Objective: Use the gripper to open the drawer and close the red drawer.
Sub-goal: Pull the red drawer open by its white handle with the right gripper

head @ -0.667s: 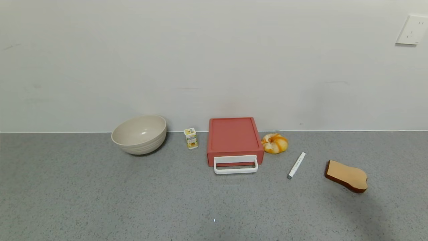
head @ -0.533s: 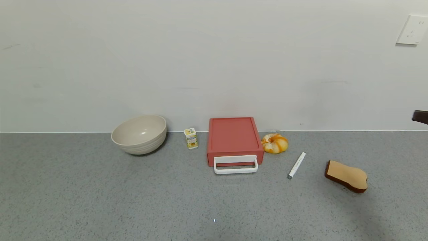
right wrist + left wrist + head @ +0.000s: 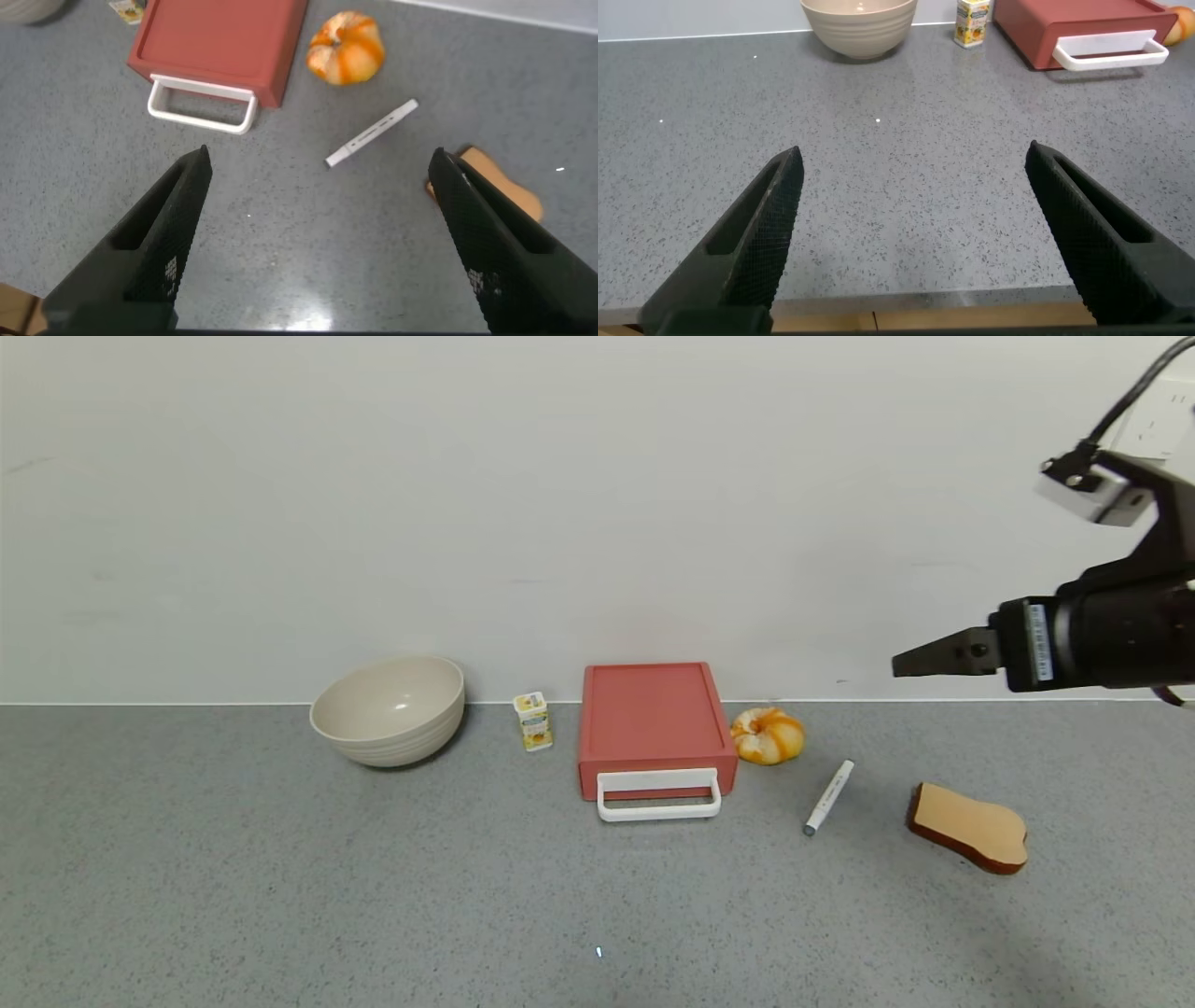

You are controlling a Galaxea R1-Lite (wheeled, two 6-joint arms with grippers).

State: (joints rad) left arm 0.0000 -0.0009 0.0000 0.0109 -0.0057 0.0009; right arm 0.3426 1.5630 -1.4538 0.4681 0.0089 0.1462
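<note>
The red drawer (image 3: 656, 728) sits pushed in, at the far side of the grey table (image 3: 280, 896) by the wall, its white handle (image 3: 659, 796) facing near. The right gripper (image 3: 920, 658) is up in the air on the right, above the toy bread slice (image 3: 969, 827), with its two fingers wide apart. The left gripper (image 3: 910, 219) is up in the air at the near edge of the table, with its fingers wide apart too. A bowl (image 3: 389, 710) sits to the left of the drawer.
</note>
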